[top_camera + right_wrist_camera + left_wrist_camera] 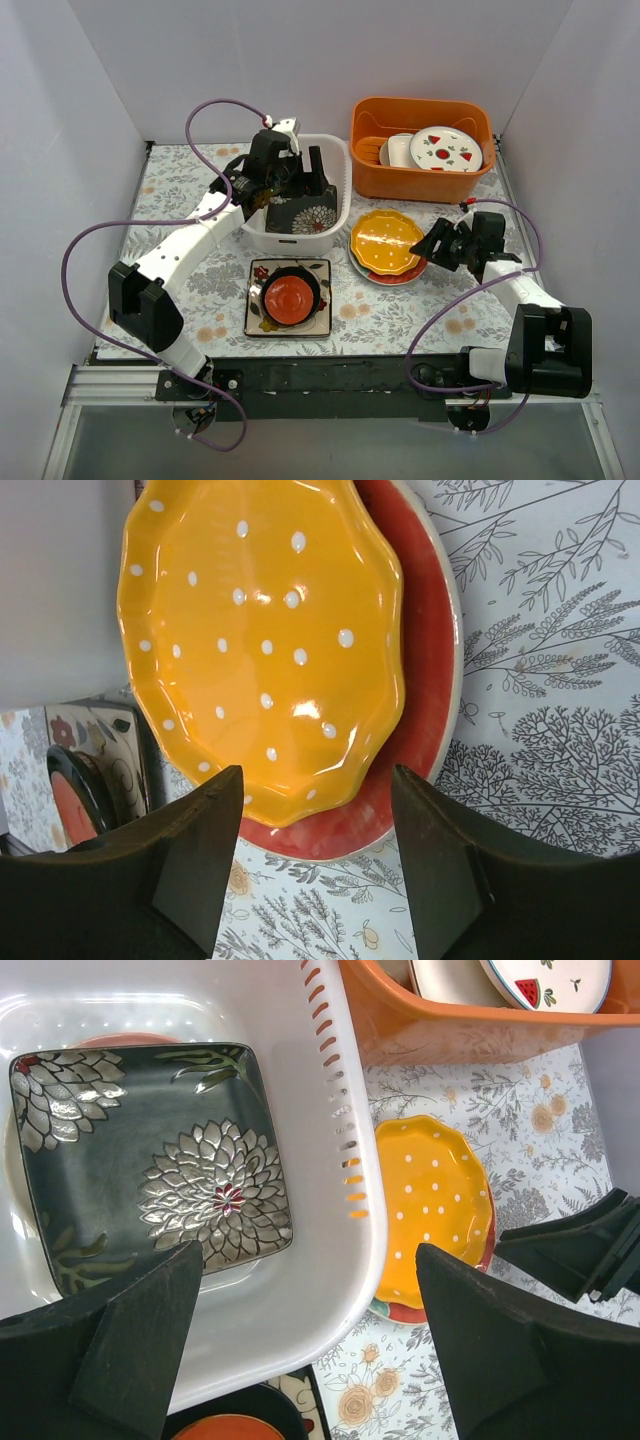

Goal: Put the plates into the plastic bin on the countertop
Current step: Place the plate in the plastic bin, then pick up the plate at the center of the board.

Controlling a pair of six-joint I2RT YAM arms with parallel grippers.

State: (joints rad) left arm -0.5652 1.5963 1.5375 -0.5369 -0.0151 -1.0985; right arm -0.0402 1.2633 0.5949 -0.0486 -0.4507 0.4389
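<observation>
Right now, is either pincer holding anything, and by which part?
Nothing is held. The left pincer hangs open above the plastic bin, where the black square plate lies; the right pincer is open beside the yellow plate.

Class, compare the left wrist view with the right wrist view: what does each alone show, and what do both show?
Left wrist only: the black square plate lying in the plastic bin; the orange tub. Right wrist only: most of the red-rimmed plate under the yellow plate; the left shows a sliver. Both: that yellow plate and the countertop.
</observation>
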